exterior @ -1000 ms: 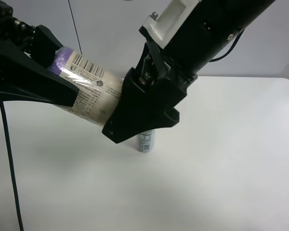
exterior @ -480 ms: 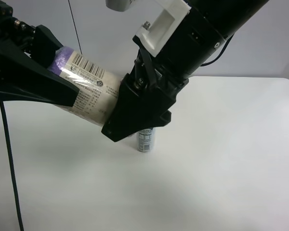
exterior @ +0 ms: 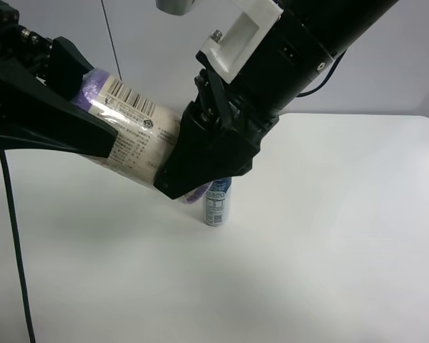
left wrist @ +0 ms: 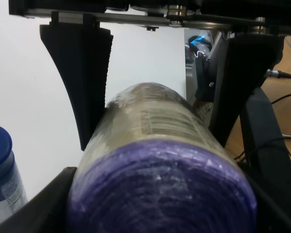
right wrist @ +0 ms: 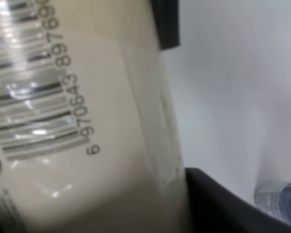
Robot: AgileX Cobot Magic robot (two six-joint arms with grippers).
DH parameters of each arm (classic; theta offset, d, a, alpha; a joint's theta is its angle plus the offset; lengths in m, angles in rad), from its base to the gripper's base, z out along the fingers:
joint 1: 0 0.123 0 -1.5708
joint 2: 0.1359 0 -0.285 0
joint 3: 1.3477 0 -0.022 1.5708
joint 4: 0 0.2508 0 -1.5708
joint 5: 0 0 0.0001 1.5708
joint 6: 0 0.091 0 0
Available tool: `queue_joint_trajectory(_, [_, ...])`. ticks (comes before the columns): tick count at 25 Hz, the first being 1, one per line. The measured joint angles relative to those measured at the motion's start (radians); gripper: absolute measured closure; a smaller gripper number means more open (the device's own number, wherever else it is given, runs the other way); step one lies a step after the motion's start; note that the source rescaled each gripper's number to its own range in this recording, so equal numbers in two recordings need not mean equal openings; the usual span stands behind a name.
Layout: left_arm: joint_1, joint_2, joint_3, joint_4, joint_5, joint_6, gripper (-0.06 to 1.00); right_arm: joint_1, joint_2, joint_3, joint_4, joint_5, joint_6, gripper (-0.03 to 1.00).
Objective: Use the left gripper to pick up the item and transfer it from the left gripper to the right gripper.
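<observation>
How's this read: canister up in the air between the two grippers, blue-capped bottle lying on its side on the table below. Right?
One thing is off. The bottle is not on its side: it stands upright on the table, cap up, as the exterior high view shows. The rest holds: the canister is in the air between the left gripper and the right gripper.

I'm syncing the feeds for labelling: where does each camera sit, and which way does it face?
Exterior high: above, looking down at the table; left gripper and right gripper flank the item.
Right wrist: close on the item's barcode; own fingers show.
Left wrist: faces the item's purple lid; own fingers frame it.
Shared: all see the bottle.
</observation>
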Motion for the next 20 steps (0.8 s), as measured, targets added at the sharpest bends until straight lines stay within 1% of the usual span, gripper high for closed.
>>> queue_joint_trajectory(5, [0.0,0.0,0.0,0.0,0.0,0.0,0.94,0.0,0.0,0.0,0.0,0.0,0.0,0.87])
queue_joint_trajectory(6, [0.0,0.0,0.0,0.0,0.0,-0.001,0.91,0.0,0.0,0.0,0.0,0.0,0.0,0.87])
queue_joint_trajectory(7, [0.0,0.0,0.0,-0.003,0.0,-0.009,0.78,0.0,0.0,0.0,-0.002,0.0,0.0,0.89])
queue_joint_trajectory(8, [0.0,0.0,0.0,-0.016,0.0,-0.025,0.57,0.0,0.001,0.0,-0.004,0.0,0.0,0.9])
queue_joint_trajectory(9, [0.0,-0.001,0.0,-0.024,0.0,-0.043,0.28,0.0,0.001,0.0,-0.006,0.0,0.0,0.92])
queue_joint_trajectory(10, [0.0,-0.001,0.0,-0.027,0.001,-0.058,0.15,0.0,0.002,0.0,-0.006,0.0,0.0,0.94])
queue_joint_trajectory(11, [0.0,-0.001,0.0,-0.029,0.001,-0.069,0.06,0.0,0.002,0.0,-0.006,0.0,0.0,0.94])
queue_joint_trajectory(12, [0.0,-0.001,0.0,-0.03,0.001,-0.076,0.01,0.0,0.002,0.0,-0.006,0.0,0.0,0.94])
queue_joint_trajectory(14, [0.0,-0.001,0.0,-0.03,0.001,-0.08,-0.03,0.0,0.004,0.0,-0.008,0.0,0.0,0.95])
queue_joint_trajectory(20, [0.0,-0.001,0.0,-0.03,0.001,-0.083,-0.04,0.0,0.003,0.0,-0.009,0.0,0.0,0.96])
